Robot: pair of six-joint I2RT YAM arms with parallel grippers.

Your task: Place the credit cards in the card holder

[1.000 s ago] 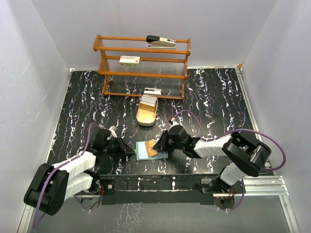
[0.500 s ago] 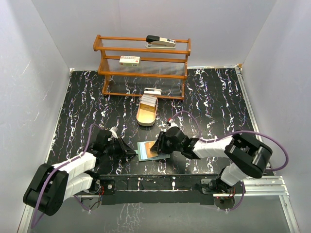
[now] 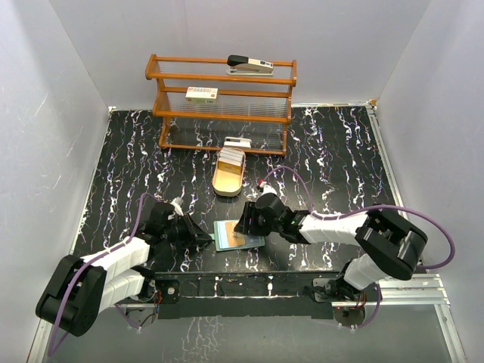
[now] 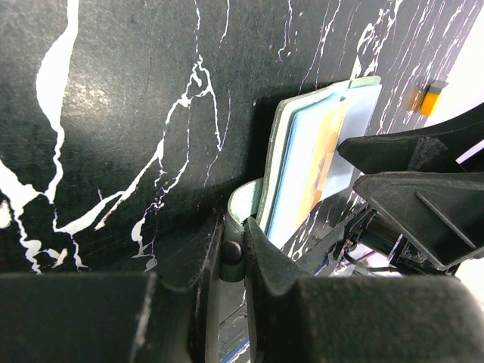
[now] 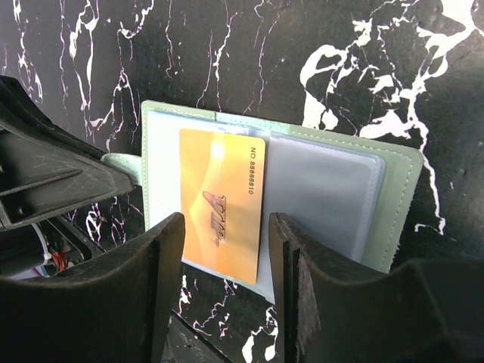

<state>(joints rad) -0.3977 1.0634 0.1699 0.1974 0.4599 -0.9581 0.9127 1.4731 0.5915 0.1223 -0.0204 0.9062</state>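
The card holder [image 3: 237, 235] lies spread open on the black marbled worktop [image 3: 340, 151], right between the two arms. A gold-orange credit card [image 5: 223, 200] lies on its clear pocket, on the side nearer the left pincer [image 4: 233, 240]. The right pincer [image 5: 224, 249] stands open with a finger either side of that card, and the left pincer is clamped tight on the holder's green edge.

Both arms reach low from the bottom edge toward the frame's centre. The left hand [image 3: 203, 236] is pinched on the card holder [image 3: 221, 234] tab. The right hand [image 3: 243, 224] hovers, jaws parted.
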